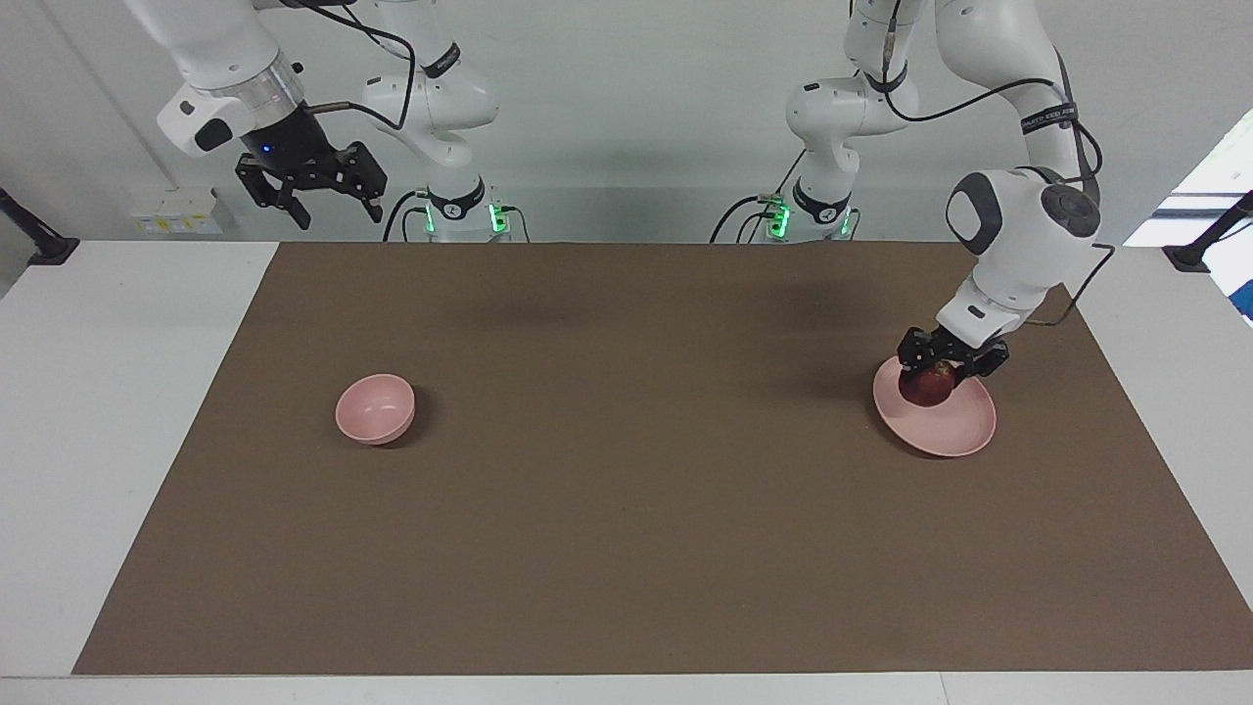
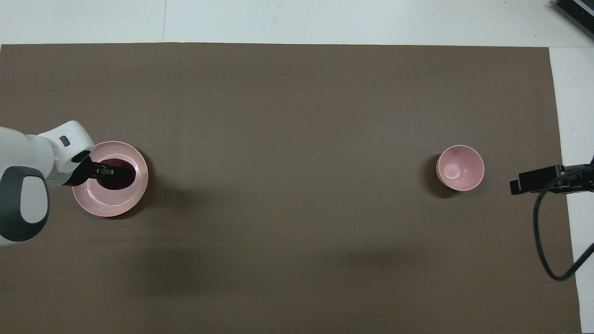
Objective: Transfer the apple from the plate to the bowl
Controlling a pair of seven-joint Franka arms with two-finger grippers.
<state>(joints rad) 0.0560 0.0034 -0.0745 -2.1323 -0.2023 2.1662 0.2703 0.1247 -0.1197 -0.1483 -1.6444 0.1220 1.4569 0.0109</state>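
Apple (image 1: 927,383) first, operator: in the facing view you see it dark red, clamped between the fingers of the left gripper (image 1: 930,377) and raised just over the plate (image 1: 942,423), at the plate's edge nearer the robots. Whether its underside touches the plate you cannot tell. The plate lies on the brown mat (image 1: 646,509) toward the left arm's end of the table. The bowl (image 1: 375,408) stands upright and empty well apart from it, toward the right arm's end. Your right gripper (image 1: 331,204) hangs high above the mat's edge at the right arm's end, jaws spread wide with nothing in them; that arm is starting to move.

Turn to the overhead view: the left gripper (image 2: 111,172) comes in over the plate (image 2: 109,206) from the left arm's end, closed on the apple (image 2: 118,178), which covers the middle of the plate. The bowl (image 2: 460,168) shows its bare pink inside. Of the right gripper (image 2: 533,180) you see only a dark block and a looping cable over the mat (image 2: 297,116) edge, beside the bowl.
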